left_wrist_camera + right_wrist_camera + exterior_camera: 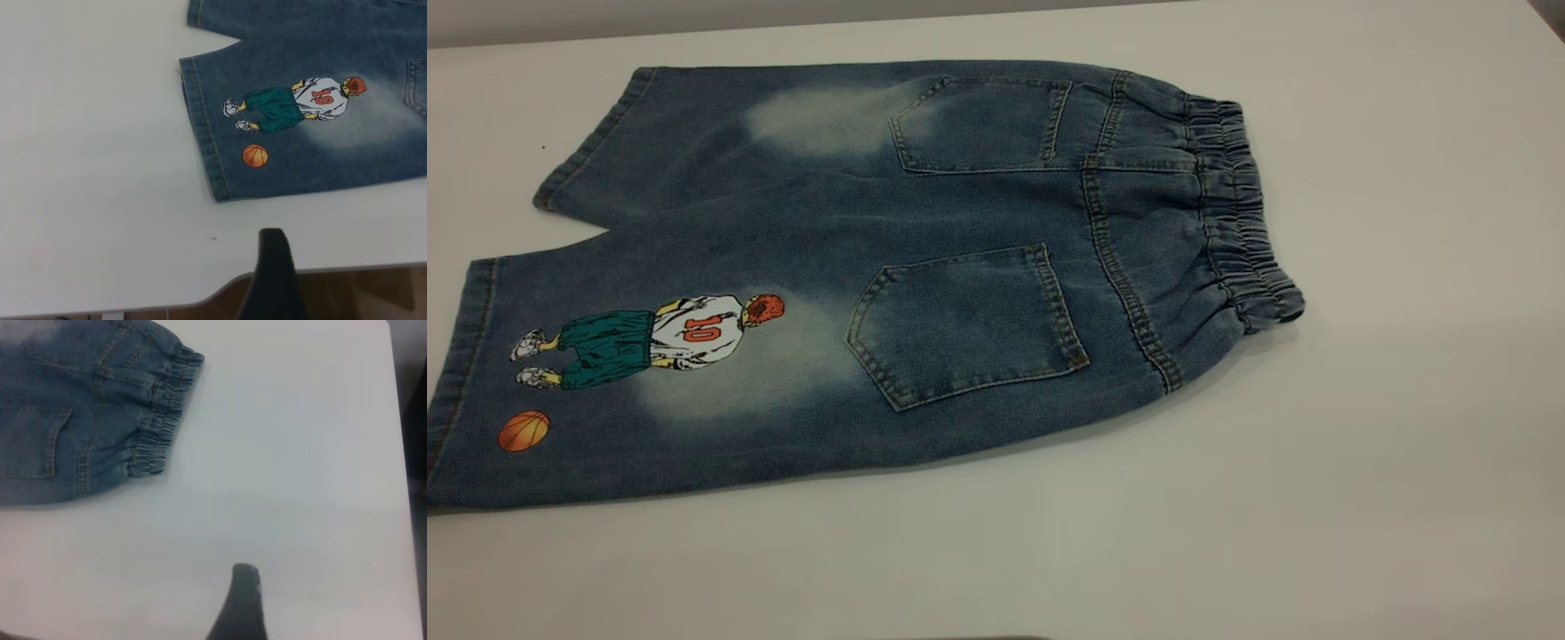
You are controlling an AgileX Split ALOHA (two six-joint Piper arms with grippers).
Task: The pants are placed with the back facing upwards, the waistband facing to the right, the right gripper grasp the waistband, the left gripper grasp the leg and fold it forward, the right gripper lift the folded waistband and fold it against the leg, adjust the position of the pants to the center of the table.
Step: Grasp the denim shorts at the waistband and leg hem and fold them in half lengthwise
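Note:
The pants (889,267) lie flat on the white table (1405,400), back up, both patch pockets showing. The elastic waistband (1240,209) points right. The leg (631,373) with the printed basketball player is nearest the front left; the left wrist view shows this leg (300,127) too. My left gripper (333,280) hangs over the table's front edge, apart from the leg's hem, open and empty, with only one finger (275,267) showing. My right gripper (313,607) hovers over bare table, well clear of the waistband (163,420), open and empty, one finger (243,600) showing. Neither gripper appears in the exterior view.
The plain leg (694,133) lies farther back. Bare white table surrounds the pants to the right and front. The table's front edge (347,270) and the brown floor beyond it show in the left wrist view; the table's right edge (397,420) shows in the right wrist view.

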